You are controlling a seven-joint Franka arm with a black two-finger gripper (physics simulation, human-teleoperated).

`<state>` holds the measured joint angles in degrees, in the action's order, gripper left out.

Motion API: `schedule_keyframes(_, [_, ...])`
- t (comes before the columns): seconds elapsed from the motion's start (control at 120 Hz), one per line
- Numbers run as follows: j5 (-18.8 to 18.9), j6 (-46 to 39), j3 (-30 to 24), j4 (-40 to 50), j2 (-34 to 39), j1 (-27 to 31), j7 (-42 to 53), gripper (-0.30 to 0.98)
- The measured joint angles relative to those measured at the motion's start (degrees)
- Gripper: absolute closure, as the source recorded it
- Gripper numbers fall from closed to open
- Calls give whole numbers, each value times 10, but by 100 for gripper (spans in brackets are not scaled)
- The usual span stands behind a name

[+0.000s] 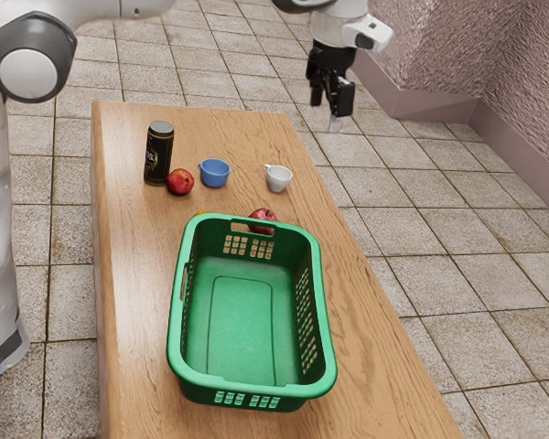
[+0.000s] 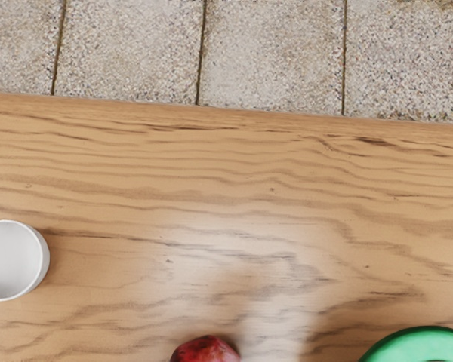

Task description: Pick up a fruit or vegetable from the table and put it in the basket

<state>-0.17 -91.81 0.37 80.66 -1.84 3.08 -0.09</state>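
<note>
The hand [image 1: 332, 90] is hanging high above the table [image 1: 384, 366], released, its fingers standing apart. In the exterior view it is showing against the floor tiles [image 1: 430, 229], past the table's long edge at that view's right; in the wrist view that edge is running straight across, with wood grain stretching from it toward the cup, fruit and basket.

Nearest the hand in the exterior view, the white cup [image 1: 278, 179] is standing a little inside that edge. The red fruit [image 1: 263, 218] is lying on the table just beside the basket [image 1: 256, 390], partly hidden behind its end rim — in the wrist view a strip of wood is separating the two, and a wider stretch is lying between fruit and white cup.

Farther across, the blue cup [image 1: 215, 174] is sitting between the white cup and a second red fruit [image 1: 180, 181]. That one is resting close against the black can [image 1: 159, 154], leaving little room on that side. Something yellow [image 1: 202, 214] is peeking over the basket's rim — too hidden to name. The basket is standing upright, its open top facing up and its green inner floor showing.
</note>
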Motion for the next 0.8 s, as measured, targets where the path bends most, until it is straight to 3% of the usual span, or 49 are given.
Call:
schedule_keyframes(0.4, [-5, -4, 0, -7, -4, 9, -1, 0])
schedule_keyframes(0.55, [-3, -6, 37, -12, -54, 1, -1, 0])
schedule_keyframes(0.8, [1, -15, 65, -12, -74, 11, 0, 0])
